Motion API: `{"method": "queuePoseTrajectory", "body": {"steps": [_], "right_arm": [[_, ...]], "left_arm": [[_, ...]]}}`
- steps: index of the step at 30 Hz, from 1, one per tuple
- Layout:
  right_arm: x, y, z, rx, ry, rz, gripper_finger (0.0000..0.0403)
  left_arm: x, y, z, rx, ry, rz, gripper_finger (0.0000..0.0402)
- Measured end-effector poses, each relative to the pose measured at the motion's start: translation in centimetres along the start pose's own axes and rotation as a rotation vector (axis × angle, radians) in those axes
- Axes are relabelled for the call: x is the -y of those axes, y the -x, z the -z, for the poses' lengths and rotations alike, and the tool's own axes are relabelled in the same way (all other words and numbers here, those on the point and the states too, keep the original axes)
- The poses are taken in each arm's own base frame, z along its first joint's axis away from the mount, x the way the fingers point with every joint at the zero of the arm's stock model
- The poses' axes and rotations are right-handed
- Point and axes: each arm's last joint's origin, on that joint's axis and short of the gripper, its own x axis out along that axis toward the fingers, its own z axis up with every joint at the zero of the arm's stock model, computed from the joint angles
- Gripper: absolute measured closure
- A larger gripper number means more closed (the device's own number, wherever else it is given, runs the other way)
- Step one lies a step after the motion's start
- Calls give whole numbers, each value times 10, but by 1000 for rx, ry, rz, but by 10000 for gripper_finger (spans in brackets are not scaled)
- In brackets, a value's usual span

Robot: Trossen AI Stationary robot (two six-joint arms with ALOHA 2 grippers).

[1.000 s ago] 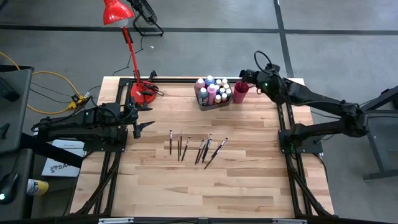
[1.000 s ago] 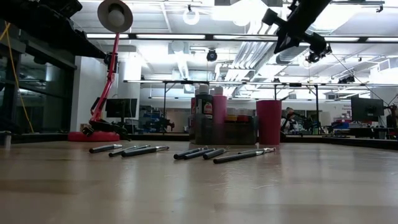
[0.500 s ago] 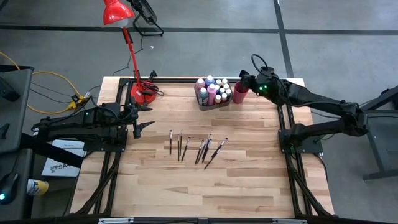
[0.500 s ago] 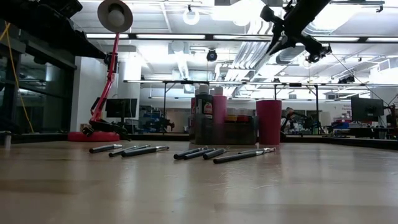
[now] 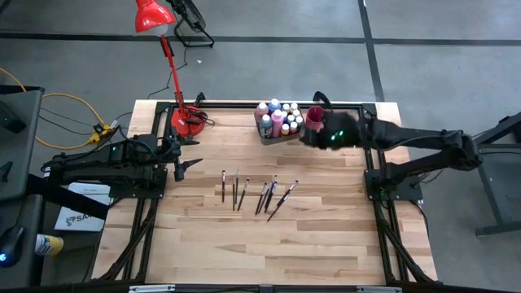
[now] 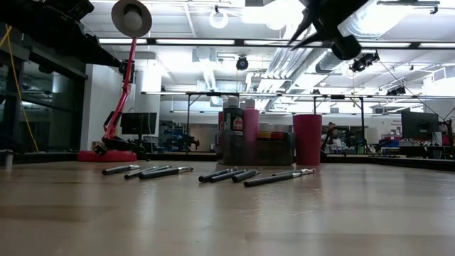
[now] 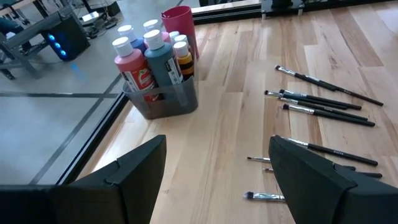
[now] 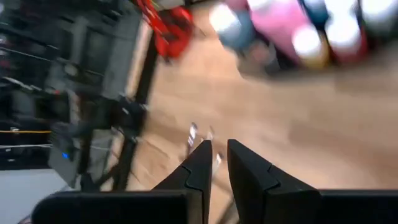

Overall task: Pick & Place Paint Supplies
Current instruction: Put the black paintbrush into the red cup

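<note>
Several small paint bottles [image 5: 278,116] [image 7: 149,59] stand upright in a grey bin [image 7: 165,102] near the table's far edge, with a red cup [image 5: 316,112] [image 6: 307,139] to its right. Several thin dark paintbrushes [image 5: 256,194] [image 6: 227,174] [image 7: 323,99] lie flat in a loose row at mid-table. My right gripper [image 5: 309,136] [image 8: 218,144], shut and empty, hovers blurred in the air just near of the cup and bin. My left gripper [image 5: 194,165] [image 7: 217,142] waits open at the table's left side, well above the wood.
A red desk lamp [image 5: 186,120] [image 6: 114,135] stands on its base at the far left corner, its arm reaching up over the edge. Bare wood [image 5: 269,244] spreads between the brushes and the near edge.
My right gripper has swung from beyond the red cup toward the table's near edge and slightly left, moving fast enough to blur, and now hangs just near of the cup and bin. Bottles, brushes and cup have stayed put.
</note>
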Motion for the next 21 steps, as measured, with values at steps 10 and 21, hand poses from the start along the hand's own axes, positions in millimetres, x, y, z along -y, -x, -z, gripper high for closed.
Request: {"method": "queuePoseTrajectory", "body": {"steps": [10, 21], "right_arm": [[20, -34, 74, -106, -259, 429, 285], [41, -91, 115, -93, -382, 639, 202]], "left_arm": [[0, 0, 0, 1, 0, 5, 124], [0, 0, 0, 0, 0, 4, 124]]}}
